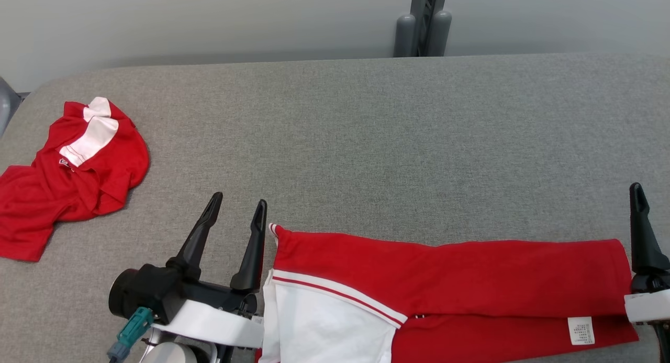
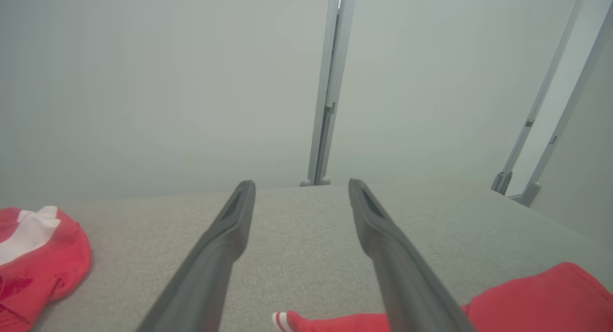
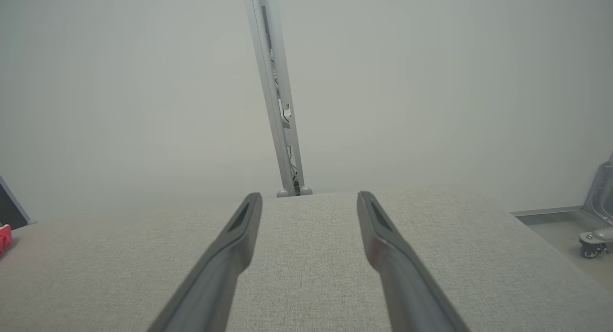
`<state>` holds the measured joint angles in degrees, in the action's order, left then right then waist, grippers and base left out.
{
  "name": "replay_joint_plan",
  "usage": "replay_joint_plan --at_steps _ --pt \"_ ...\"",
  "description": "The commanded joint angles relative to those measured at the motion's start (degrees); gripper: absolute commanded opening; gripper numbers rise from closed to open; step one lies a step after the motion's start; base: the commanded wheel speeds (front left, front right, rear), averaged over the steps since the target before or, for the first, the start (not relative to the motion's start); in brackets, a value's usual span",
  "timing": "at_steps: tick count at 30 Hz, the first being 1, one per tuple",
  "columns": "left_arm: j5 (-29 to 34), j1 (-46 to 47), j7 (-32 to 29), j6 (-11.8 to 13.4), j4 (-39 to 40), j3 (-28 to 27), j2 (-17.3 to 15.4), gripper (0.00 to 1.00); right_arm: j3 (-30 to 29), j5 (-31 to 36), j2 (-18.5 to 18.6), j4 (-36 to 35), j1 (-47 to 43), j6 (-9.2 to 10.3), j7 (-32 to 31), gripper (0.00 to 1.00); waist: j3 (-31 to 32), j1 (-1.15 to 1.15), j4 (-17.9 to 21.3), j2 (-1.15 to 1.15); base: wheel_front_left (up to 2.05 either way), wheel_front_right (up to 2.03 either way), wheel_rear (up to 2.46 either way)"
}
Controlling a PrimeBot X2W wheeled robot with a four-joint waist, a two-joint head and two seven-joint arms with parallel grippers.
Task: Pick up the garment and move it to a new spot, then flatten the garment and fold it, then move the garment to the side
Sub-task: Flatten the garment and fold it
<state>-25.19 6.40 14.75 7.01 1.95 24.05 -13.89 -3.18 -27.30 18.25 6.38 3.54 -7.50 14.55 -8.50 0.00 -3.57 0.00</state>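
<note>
The garment (image 1: 450, 279), red with a white panel and a white care label, lies flat in a long folded strip along the near edge of the grey padded table (image 1: 366, 132). My left gripper (image 1: 238, 199) stands open just left of the garment's striped corner, with nothing between its fingers. In the left wrist view that gripper (image 2: 301, 183) hovers over bare table, and the garment (image 2: 536, 298) shows at the lower right. One finger (image 1: 641, 232) of my right arm rises at the garment's right end. My right gripper (image 3: 310, 197) is open over bare table and holds nothing.
A second red and white garment (image 1: 68, 174) lies crumpled at the table's far left, seen too in the left wrist view (image 2: 38, 260). A grey post (image 1: 424, 22) stands behind the table's back edge. A pale wall backs the scene.
</note>
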Motion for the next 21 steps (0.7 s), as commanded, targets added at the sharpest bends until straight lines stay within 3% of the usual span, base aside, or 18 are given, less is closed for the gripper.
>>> replay_joint_plan --at_steps 1,7,15,21 --pt "-0.3 0.1 0.4 0.4 -0.6 -1.1 0.9 1.0 -0.2 0.8 -0.6 -0.7 -0.1 0.02 0.5 1.0 -0.1 0.0 0.1 0.0 0.0 0.0 0.0" --pt "2.0 -1.2 0.5 -0.7 -2.1 -7.8 6.6 1.0 0.0 3.0 -4.3 -1.2 -0.8 0.03 0.7 1.0 -0.3 0.0 0.1 0.0 0.0 0.0 0.0" --pt "5.6 -2.4 0.5 -4.7 -6.1 -12.5 10.0 1.0 0.3 3.5 -6.9 2.3 -1.7 0.02 0.7 1.0 -0.7 0.0 0.1 0.0 0.0 0.0 0.0" --pt "7.4 -2.5 0.5 -7.0 -8.0 -14.0 10.7 1.0 -1.7 1.9 -7.8 10.0 -1.5 0.02 0.7 1.0 -0.9 0.0 -0.2 0.0 0.0 0.0 0.0"
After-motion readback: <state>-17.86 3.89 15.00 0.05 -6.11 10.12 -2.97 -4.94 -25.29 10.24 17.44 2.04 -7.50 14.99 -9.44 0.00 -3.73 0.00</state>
